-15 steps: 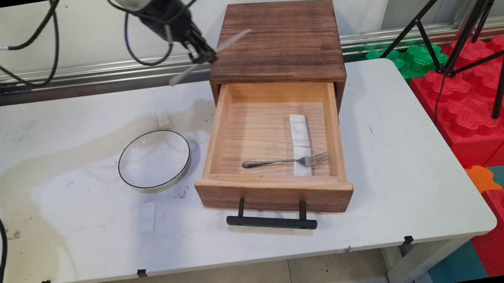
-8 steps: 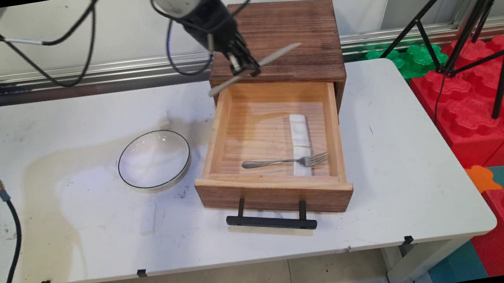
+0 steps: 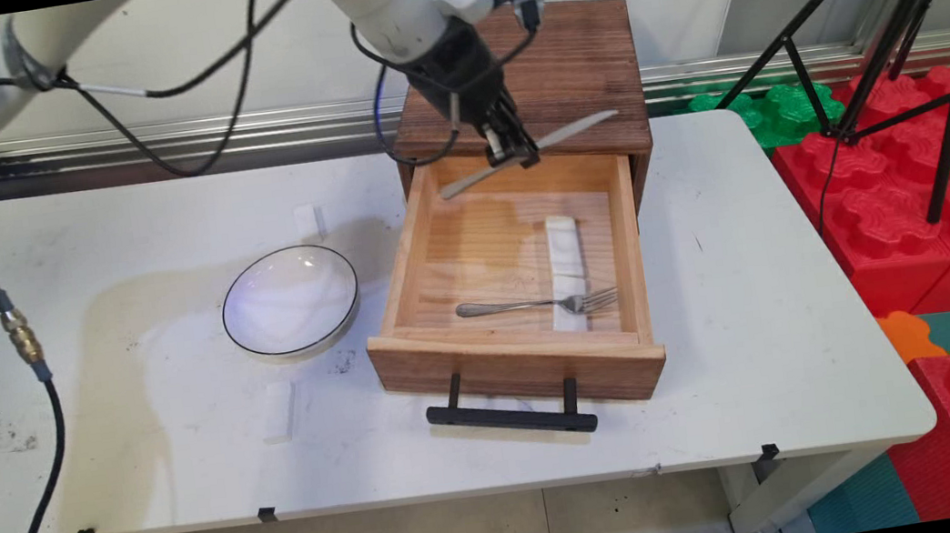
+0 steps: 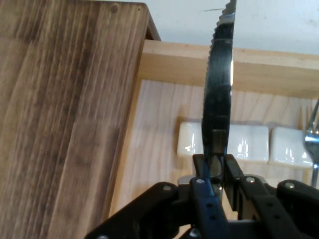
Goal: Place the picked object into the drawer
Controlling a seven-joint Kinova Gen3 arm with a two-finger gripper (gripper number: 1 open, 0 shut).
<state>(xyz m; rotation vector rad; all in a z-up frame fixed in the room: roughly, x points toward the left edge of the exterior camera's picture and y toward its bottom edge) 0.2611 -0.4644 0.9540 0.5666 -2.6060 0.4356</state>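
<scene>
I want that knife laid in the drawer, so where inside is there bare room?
The hand holds the knife over the drawer. Bare wood lies left of the white rests and behind the fork. The right front corner, where fork and rests cross, is crowded.

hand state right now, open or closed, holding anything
Hand: closed on a table knife, gripped mid-length, held above the back of the open drawer.
</scene>
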